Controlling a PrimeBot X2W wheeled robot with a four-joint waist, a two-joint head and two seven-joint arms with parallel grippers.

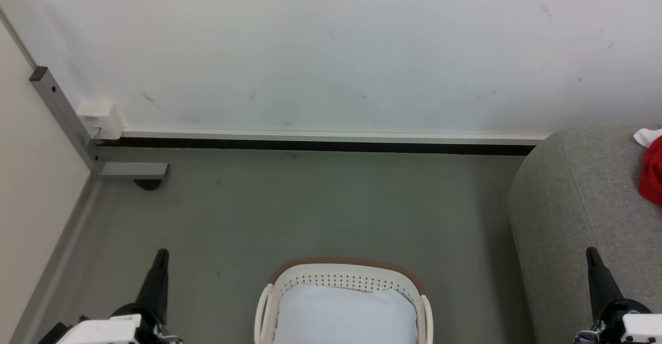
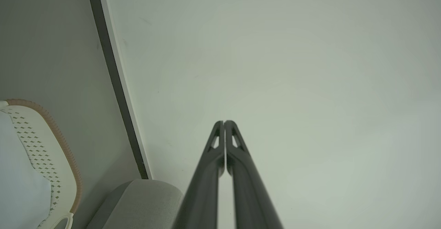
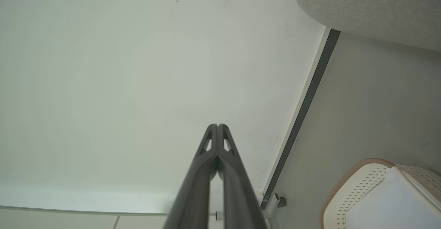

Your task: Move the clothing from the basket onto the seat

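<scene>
On seat [image 1: 574, 204], past its rounded arm, red clothing [image 1: 652, 170] lying. We are seeing no red in basket [image 1: 344, 277], just pale cloth [image 1: 344, 315]. We are holding left gripper [image 2: 224, 123] and right gripper [image 3: 217, 125] clenched, empty. We are judging task done or nearly so.

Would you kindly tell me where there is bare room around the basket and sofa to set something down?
Bare floor runs from the basket to the skirting, and between basket and sofa. The sofa's rounded arm is bare; farther right on it lies red clothing. The basket is roomy, with just a flat pale lining.
</scene>
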